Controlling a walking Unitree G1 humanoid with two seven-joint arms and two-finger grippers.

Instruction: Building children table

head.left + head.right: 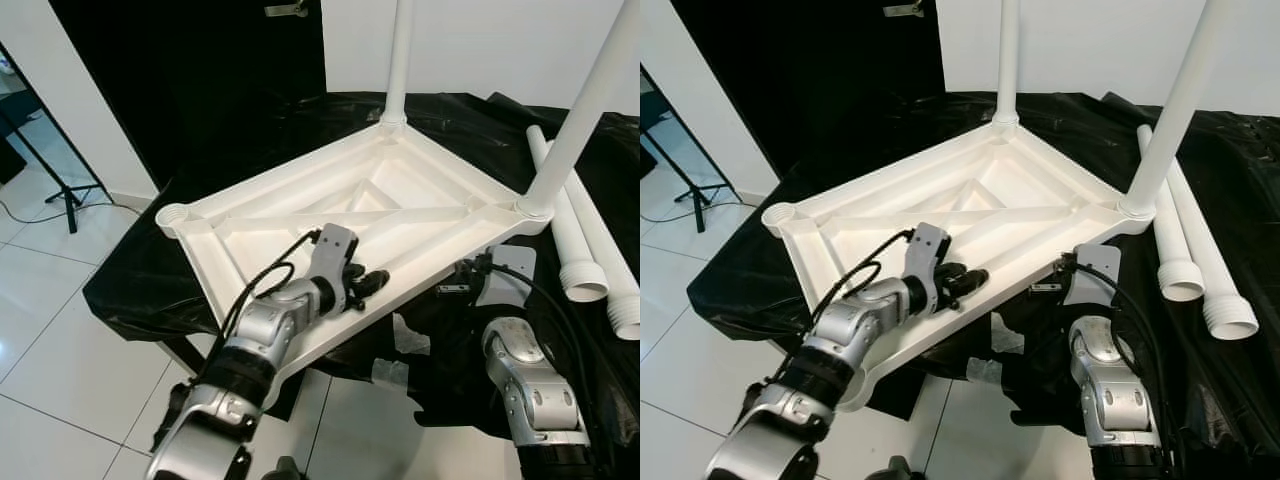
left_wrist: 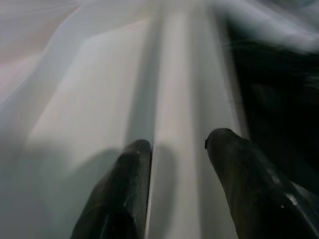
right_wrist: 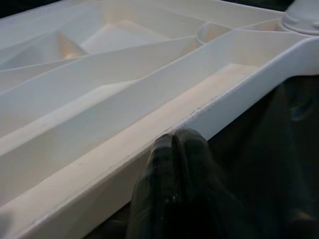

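- The worktop, draped in a black sheet, carries everything; the dark cover probably protects the white plastic and makes the parts easy to pick out.
- The tabletop lies upside down on that sheet, ribbed underside up, so the corner sockets face upward to take legs. Its near corner juts past the worktop's edge, which gives the claws access to the rim.
- Two mounted legs stand upright in the tabletop's far and right corners. The left corner socket is open, so by my reading the build is about half done.
- Two spare legs lie side by side on the sheet just right of the tabletop, flared ends toward the robot, handy for the next fitting.
- The left claw moves above the tabletop, just inside its near rim, fingers narrowly parted over the channel there, likely to steady or shift the piece.
- The right claw sits at the tabletop's near-right edge, just below the rim and near the right mounted leg, fingers pressed together and empty, seemingly bracing or nudging from outside.
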